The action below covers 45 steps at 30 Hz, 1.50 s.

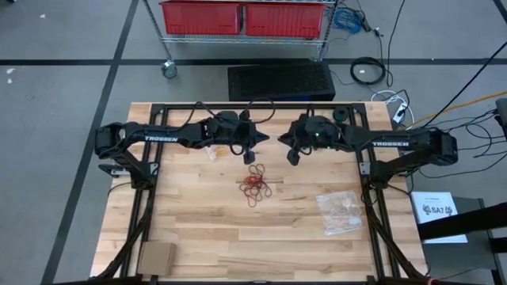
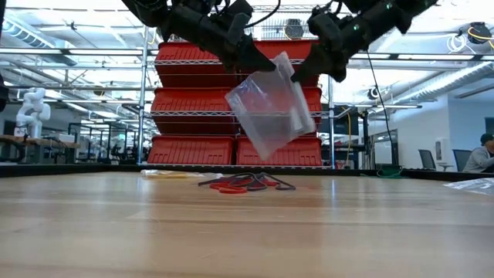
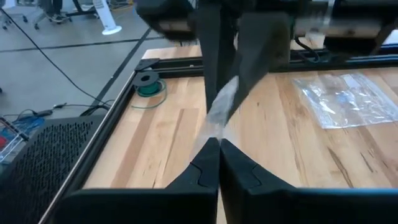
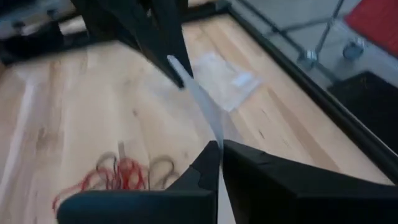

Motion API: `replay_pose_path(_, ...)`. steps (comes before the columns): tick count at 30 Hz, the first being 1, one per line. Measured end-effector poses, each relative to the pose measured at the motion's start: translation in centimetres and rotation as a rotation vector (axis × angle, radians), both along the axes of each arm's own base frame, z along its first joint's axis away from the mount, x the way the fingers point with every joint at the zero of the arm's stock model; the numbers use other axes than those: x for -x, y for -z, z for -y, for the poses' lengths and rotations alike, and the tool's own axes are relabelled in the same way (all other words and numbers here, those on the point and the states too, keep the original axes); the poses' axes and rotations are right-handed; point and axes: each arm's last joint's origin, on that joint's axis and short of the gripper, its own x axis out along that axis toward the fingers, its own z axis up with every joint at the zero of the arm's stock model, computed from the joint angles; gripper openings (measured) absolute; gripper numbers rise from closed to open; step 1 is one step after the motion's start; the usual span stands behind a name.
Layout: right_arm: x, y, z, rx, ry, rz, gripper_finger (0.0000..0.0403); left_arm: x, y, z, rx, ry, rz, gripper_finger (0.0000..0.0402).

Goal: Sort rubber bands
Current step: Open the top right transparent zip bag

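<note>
Both arms were raised above the far-centre of the table, holding one clear plastic bag between them. The left gripper was pinched tight on the bag's upper edge; the left wrist view showed its fingers closed together on the film. The right gripper was clamped on the same top edge from the other side, fingers shut on the thin plastic. The bag hung tilted in the air, long axis running down and slightly toward the right arm's side in the low view.

The rubber bands lay in a loose tangled pile on the table, mid-board, directly under and a bit nearer the camera-side than the two grippers, well apart from both, not touching the bag. Mostly red loops, a few dark ones mixed in. The pile stretched roughly along the table's depth in the high view; no single pointing direction could be told.

Another clear bag lay flat on the right side of the table.
</note>
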Motion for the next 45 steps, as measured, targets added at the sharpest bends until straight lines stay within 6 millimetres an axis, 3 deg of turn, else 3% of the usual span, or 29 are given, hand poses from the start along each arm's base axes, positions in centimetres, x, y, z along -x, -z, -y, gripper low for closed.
replay_pose_path(8,0.8,-5.7,-0.4,-0.028,-0.086,-0.142,0.0001,0.1,0.2,0.1,-0.025,0.039,-0.028,0.0067)
replay_pose_path(11,1.0,-6.8,-0.5,-0.055,-0.129,-0.186,0.0000,0.1,0.2,0.2,-0.017,0.063,-0.025,0.0098)
replay_pose_path(14,0.8,-6.7,-0.4,-0.085,-0.149,-0.270,0.0000,0.0,-0.2,0.2,0.015,0.086,-0.010,0.0127)
replay_pose_path(20,-1.4,-4.6,0.1,-0.115,-0.193,-0.416,0.0000,-0.1,-0.4,0.4,0.066,0.136,-0.009,0.0161)
replay_pose_path(25,-3.2,-4.0,0.5,-0.128,-0.239,-0.481,0.0000,0.2,0.5,0.5,0.112,0.126,-0.093,0.0164)
replay_pose_path(35,-6.3,-3.4,1.7,-0.135,-0.260,-0.584,0.0000,0.2,0.7,0.6,0.157,0.141,-0.103,0.0164)
replay_pose_path(45,-6.7,-4.2,1.7,-0.128,-0.272,-0.576,0.0000,-0.2,2.0,0.4,0.151,0.104,-0.162,0.0150)
